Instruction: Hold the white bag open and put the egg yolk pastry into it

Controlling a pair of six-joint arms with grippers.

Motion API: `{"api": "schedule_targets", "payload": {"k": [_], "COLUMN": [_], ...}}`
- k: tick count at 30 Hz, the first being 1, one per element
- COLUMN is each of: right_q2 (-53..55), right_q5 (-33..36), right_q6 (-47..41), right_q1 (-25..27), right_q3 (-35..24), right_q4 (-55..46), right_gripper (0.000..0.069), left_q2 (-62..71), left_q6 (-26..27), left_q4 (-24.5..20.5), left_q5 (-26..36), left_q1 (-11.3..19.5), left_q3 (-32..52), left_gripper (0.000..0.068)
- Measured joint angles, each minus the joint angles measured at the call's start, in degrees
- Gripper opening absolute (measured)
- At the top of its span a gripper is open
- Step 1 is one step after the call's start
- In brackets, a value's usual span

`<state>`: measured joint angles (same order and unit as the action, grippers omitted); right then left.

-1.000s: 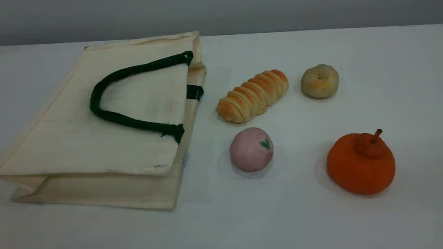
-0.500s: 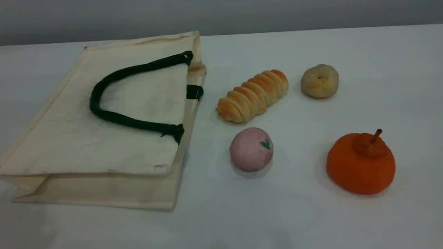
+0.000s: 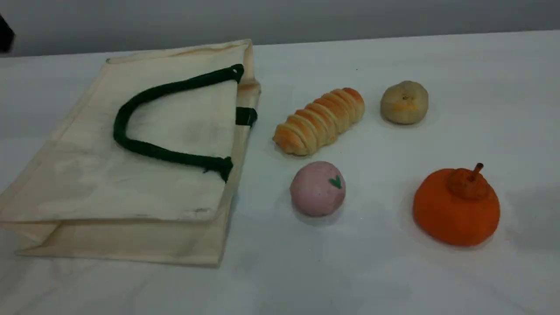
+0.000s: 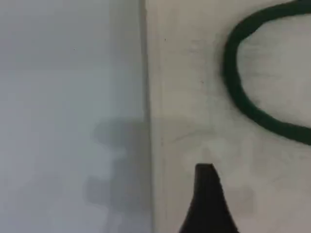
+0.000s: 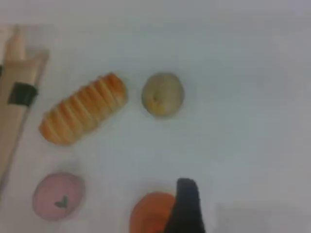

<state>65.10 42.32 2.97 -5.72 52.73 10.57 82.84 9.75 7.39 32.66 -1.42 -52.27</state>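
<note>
The white bag (image 3: 131, 175) lies flat on the table's left side, its mouth toward the food, with a dark green handle (image 3: 144, 148) resting on top. The egg yolk pastry (image 3: 404, 103) sits at the far right and also shows in the right wrist view (image 5: 163, 93). My left gripper (image 4: 206, 191) hovers over the bag's cloth (image 4: 194, 97), near its edge and below the handle (image 4: 235, 92). My right gripper (image 5: 187, 201) hangs above the orange fruit (image 5: 150, 213), nearer than the pastry, holding nothing. Only one fingertip of each gripper shows.
A long golden bread roll (image 3: 319, 121) lies between bag and pastry. A pink ball with a green mark (image 3: 318, 188) sits in front of it. An orange fruit with a stem (image 3: 457, 205) stands at the right front. A dark arm part (image 3: 4, 33) shows at the top left edge.
A dark part of the left arm has come into the scene view's top left corner, and a shadow has spread onto the table right of the orange fruit. The bag and food have not moved.
</note>
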Motion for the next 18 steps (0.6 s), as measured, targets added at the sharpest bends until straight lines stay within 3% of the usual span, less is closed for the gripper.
{"api": "schedule_targets", "payload": {"k": [10,18], "right_q2": [3.1,6.1], "right_q5": [-5.1,-4.8], "right_q6": [0.2,0.3], "right_q1": [0.0,0.0], "right_q3": [0.7,0.9], "right_q4": [0.1,0.1], "right_gripper": [0.0545,0.0545], "left_q2": [13.4,23.4], "left_q6": [-1.2,-3.1], "left_q4": [0.1,0.5], "left_q5": [-6.6,-6.3], "left_q1": [0.0,0.0], "left_q3": [-0.3,-5.4], "left_gripper": [0.0444,0.0444]}}
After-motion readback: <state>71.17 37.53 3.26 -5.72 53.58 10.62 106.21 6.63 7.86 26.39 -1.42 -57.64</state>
